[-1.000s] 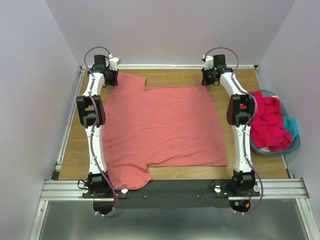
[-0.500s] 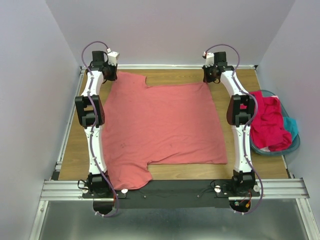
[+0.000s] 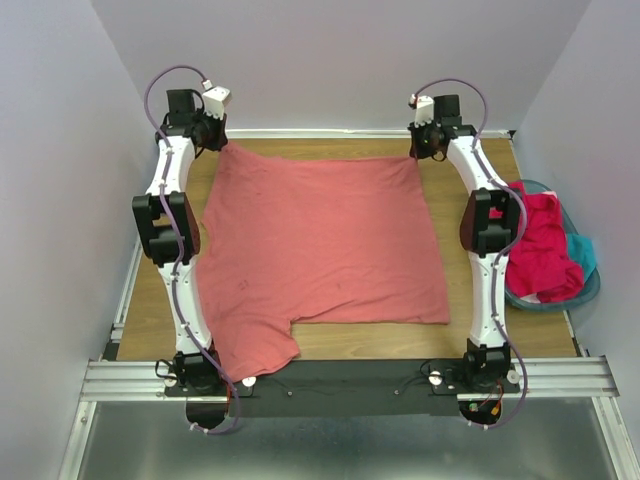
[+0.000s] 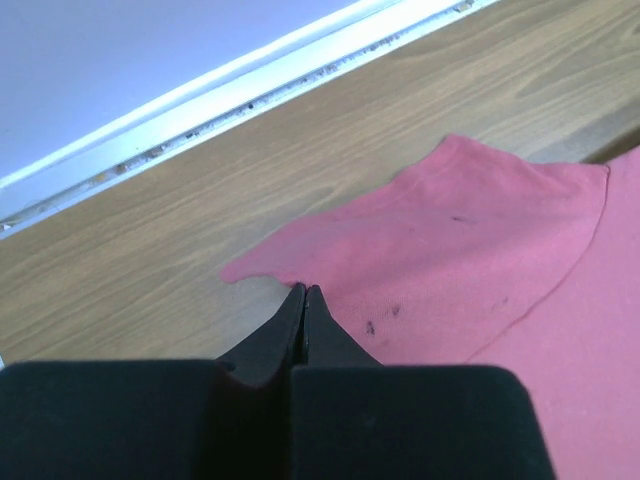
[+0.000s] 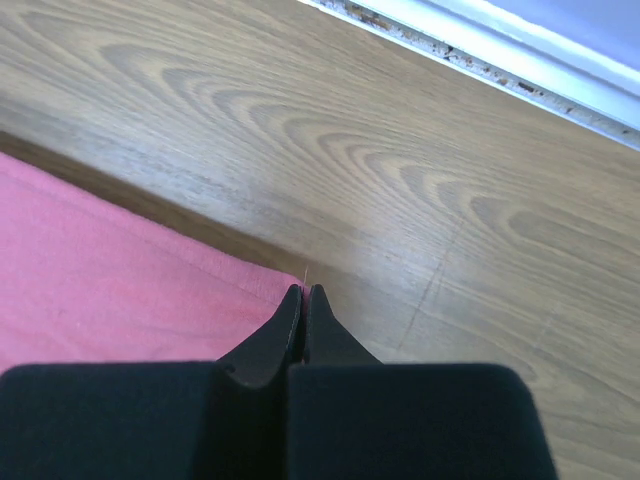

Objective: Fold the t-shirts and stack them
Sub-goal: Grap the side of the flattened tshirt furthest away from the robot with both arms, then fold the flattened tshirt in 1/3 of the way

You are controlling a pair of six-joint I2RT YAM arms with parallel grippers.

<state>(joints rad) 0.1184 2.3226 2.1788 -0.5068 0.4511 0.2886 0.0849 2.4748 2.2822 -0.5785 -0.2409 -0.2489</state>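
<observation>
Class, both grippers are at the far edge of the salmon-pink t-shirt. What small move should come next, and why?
Probably draw both arms toward the near edge, folding the salmon-pink t-shirt over itself: the left gripper and right gripper look shut on a far corner, and the rest lies flat on the table.

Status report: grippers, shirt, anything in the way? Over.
Left gripper and right gripper shut on salmon-pink shirt, far corners. Rest lies spread flat. Basket at right, clear of arms.

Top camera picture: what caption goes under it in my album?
Left claw and right claw pinch far corners of the salmon-pink t-shirt on the wooden table.
</observation>
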